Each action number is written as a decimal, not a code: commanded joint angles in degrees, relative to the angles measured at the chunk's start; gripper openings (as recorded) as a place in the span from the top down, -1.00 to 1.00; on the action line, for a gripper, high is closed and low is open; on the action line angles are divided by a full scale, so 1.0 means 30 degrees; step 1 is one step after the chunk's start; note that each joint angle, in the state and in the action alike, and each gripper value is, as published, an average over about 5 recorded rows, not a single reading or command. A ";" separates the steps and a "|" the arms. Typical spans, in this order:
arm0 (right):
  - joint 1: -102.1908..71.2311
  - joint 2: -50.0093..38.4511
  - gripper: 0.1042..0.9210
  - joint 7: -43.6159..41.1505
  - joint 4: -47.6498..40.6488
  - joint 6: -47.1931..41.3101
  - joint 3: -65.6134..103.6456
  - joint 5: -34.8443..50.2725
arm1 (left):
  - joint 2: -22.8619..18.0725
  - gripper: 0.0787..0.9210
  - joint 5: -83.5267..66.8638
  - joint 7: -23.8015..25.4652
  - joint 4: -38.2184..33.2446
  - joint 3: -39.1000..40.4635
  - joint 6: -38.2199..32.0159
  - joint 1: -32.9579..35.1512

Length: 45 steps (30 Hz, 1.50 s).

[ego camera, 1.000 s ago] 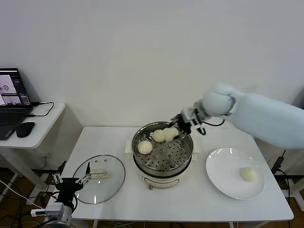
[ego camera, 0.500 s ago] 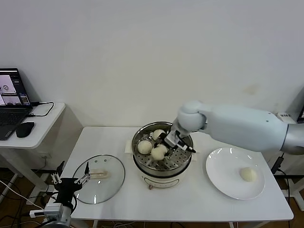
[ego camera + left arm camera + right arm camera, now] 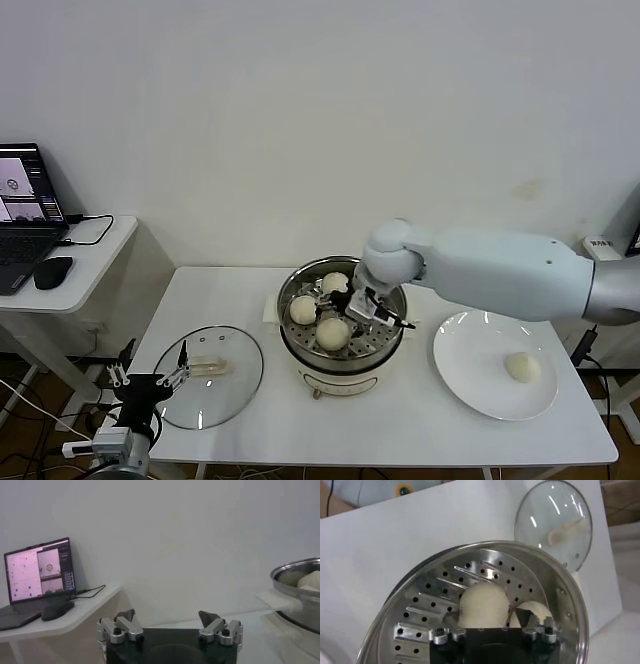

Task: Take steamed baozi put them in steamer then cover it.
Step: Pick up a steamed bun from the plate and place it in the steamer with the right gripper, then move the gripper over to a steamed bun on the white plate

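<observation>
White table [image 3: 240, 290] carries the shiny steel steamer [image 3: 341, 350] with three cream-white round baozi [image 3: 333, 333] inside; right gripper [image 3: 365, 311] stands open above them. One bun [image 3: 521, 367] waits on the right plate [image 3: 470, 390], the glass lid [image 3: 208, 375] left; the left gripper [image 3: 147, 382] is idle, open.

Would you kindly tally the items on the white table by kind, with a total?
Cream-white round dough buns: 4, three in the steamer, one on the plate
Shiny stainless-steel steamer pot: 1
Clear glass lid: 1
Flat white plate: 1
Total: 7
</observation>
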 commanded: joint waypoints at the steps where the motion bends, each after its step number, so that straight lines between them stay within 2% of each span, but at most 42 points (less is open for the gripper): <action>1: 0.0490 -0.2336 -0.75 -0.0240 0.0766 -0.0343 0.1548 0.1460 | 0.0121 -0.77 -0.0088 0.0013 0.0055 -0.0027 0.0018 -0.0083; 6: 0.0199 -0.6103 -0.76 -0.1053 0.1311 -0.4763 0.3509 0.4379 | 0.0435 -0.77 -0.0273 0.0035 0.0131 -0.0064 0.0007 -0.0172; 11: -0.0992 -1.0004 -0.76 -0.0600 0.2105 -0.8973 0.4593 0.5045 | 0.0647 -0.77 -0.0262 0.0041 0.0355 0.0225 0.0029 -0.0397; 17: -0.3099 -1.3884 -0.76 0.0016 0.2747 -0.9769 0.5089 0.3360 | 0.0721 -0.77 -0.0264 0.0050 0.0483 0.0581 0.0024 -0.0583; 21: -0.5372 -1.5204 -0.76 0.0166 0.2217 -0.9331 0.6222 0.1729 | 0.0711 -0.77 -0.0234 0.0045 0.0635 0.0805 -0.0018 -0.0656; 25: -1.0460 -1.5202 -0.76 0.0420 0.0530 -0.8882 1.0427 0.0473 | 0.0661 -0.77 -0.0119 0.0028 0.0597 0.1026 -0.0016 -0.0658; 31: -1.8069 -1.3289 -0.76 0.0699 -0.2759 -0.8144 1.7534 -0.0768 | 0.0776 -0.77 -0.0018 0.0030 0.0386 0.0955 0.0057 -0.0522; 45: -1.9900 -1.0120 -0.76 0.0592 -0.6052 -0.7725 1.8986 -0.2586 | 0.0695 -0.77 0.0019 0.0030 0.0374 0.0631 0.0082 -0.0263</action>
